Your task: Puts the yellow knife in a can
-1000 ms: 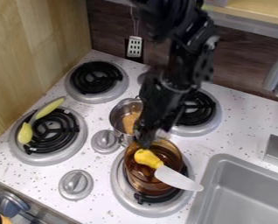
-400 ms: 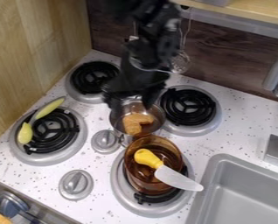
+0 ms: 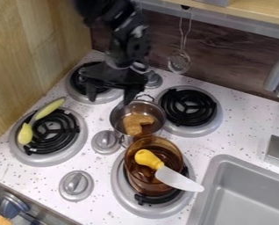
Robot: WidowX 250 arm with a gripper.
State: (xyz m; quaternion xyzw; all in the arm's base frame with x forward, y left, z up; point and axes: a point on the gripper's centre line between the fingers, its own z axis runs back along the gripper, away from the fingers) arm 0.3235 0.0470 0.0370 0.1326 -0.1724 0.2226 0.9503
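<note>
OK so the yellow-handled knife with the pale, broad blade [image 3: 177,179] is sitting in the see-through amber pot [image 3: 144,190], down at 6 o'clock on the speckled white counter [image 3: 101,169]. Well, partly in: the handle lies over the pot's opening, pointing to about 10 o'clock, and the blade pokes out past the rim toward 4 o'clock. That pot's on a black coil burner with a silvery ring [image 3: 121,189].

The black two-finger pincer [image 3: 109,96] is wide open, nothing in it, hanging up around 10 o'clock with its fingers pointing down. One finger is near the shiny metal pot [image 3: 119,115], which has a brownish-orange lump [image 3: 136,125] in it.

Other stuff: a long yellow-green spoon-shaped thing [image 3: 26,133] on the 9 o'clock burner, a round wire strainer [image 3: 179,61] hanging at 1 o'clock, and a grey sink [image 3: 241,197] between 4 and 5.
</note>
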